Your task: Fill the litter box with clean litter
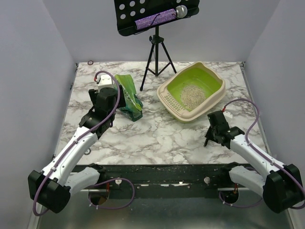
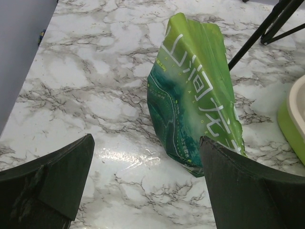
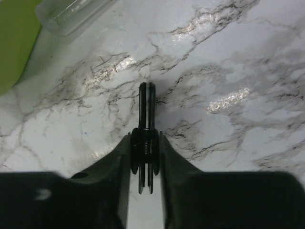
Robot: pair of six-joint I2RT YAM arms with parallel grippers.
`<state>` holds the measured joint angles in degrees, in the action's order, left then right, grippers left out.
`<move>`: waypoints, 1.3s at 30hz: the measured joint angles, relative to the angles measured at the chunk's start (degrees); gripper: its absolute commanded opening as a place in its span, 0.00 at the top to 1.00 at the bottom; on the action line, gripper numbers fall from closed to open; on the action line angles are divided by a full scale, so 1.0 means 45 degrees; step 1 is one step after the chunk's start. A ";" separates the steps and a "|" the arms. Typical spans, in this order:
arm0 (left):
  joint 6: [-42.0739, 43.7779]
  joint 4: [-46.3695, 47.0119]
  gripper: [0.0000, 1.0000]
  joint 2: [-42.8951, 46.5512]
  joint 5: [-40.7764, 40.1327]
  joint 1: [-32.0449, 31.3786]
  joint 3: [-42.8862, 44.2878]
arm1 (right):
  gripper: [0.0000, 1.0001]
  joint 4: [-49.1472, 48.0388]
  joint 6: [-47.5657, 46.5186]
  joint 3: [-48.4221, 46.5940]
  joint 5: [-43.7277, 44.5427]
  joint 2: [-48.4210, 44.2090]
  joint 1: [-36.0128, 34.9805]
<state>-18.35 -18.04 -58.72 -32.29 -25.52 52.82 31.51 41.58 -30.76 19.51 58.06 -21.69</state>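
The beige litter box (image 1: 215,99) with a lime-green inside stands at the back right of the marble table. A patch of pale clean litter (image 1: 192,94) lies in its middle. A glossy green bag (image 1: 129,96) lies left of it. My left gripper (image 1: 122,99) is open and empty, just beside the bag. In the left wrist view the bag (image 2: 198,95) lies ahead between the spread fingers, near the right one (image 2: 248,186), and the box rim (image 2: 296,114) shows at the right edge. My right gripper (image 1: 215,122) is shut on a black clip, in front of the box. It also shows in the right wrist view (image 3: 147,90), with the box's corner (image 3: 14,38) at upper left.
A black music stand on a tripod (image 1: 155,57) stands at the back centre, with a microphone (image 1: 159,18) lying on its shelf. A small red ring (image 1: 90,62) lies at the back left corner. Loose granules are scattered on the black front rail (image 1: 157,168). Walls close in both sides.
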 measured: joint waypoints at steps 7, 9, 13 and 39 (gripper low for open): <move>0.0058 0.0228 0.01 -0.0335 0.0529 -0.0024 0.0000 | 0.22 -0.0350 0.0282 0.0092 -0.0223 -0.0267 0.0097; 0.0058 0.0287 0.01 -0.0442 0.0583 -0.0024 0.0000 | 0.21 -0.0369 0.0194 0.0087 -0.0228 -0.0661 0.0097; 0.0029 0.0000 0.01 -0.0923 0.0578 -0.0024 0.0646 | 0.21 -0.0374 -0.0189 -0.0078 -0.0379 -0.1457 0.0097; 0.7412 0.2657 0.01 -0.6654 0.6139 0.2263 0.5071 | 0.21 -0.1885 -0.1957 -0.0661 -0.4323 -0.3123 -0.0121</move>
<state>15.00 -6.09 -88.66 -4.67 -15.33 75.64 23.03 32.77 -33.74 0.05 44.01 -22.24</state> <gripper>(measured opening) 0.988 0.786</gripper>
